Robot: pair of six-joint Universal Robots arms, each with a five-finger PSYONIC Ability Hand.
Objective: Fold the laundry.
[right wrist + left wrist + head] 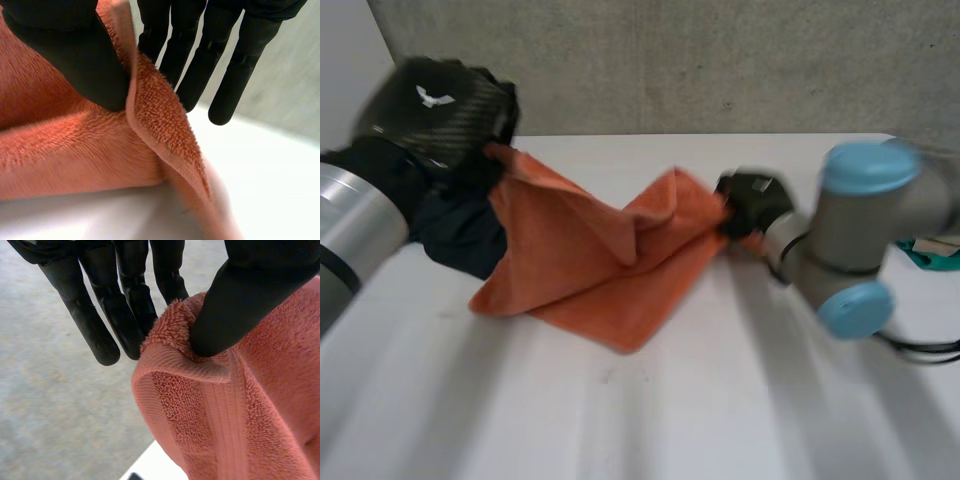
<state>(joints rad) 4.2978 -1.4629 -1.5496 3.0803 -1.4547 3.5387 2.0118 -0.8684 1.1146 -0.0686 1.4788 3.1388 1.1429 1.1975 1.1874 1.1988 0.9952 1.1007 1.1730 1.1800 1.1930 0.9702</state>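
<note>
Grey concrete wall (720, 60) at the back, white table (720, 420) in front of it. One orange terry towel (590, 260) is on the table, left of its centre and closer to the far edge than the near one.

Towel: stretched between the two hands. Its long axis runs across the table from left to right, roughly parallel to the far edge. The left end is lifted higher than the right. The cloth sags in the middle with a deep crease. Its lower part appears to lie on the table, one loose corner pointing toward the near edge and another toward the left edge.

Left hand (440, 105): over the far-left part of the table, at the towel's upper left corner. In the left wrist view the thumb (240, 305) presses the hemmed corner against the nearest finger. The other fingers (95, 325) are straight, close together, and clear of the cloth. The corner is pinched.

Right hand (755, 205): right of the table's centre, at the towel's right-hand corner. In the right wrist view the thumb (70, 55) bears on one face of the towel's edge and the straight fingers (235, 75) stand behind the other face, with the cloth clamped between them.

Right arm (860, 230): reaches in from the right edge.

A teal cloth (930, 258) lies at the table's right edge, behind the right arm and well apart from the towel.
</note>
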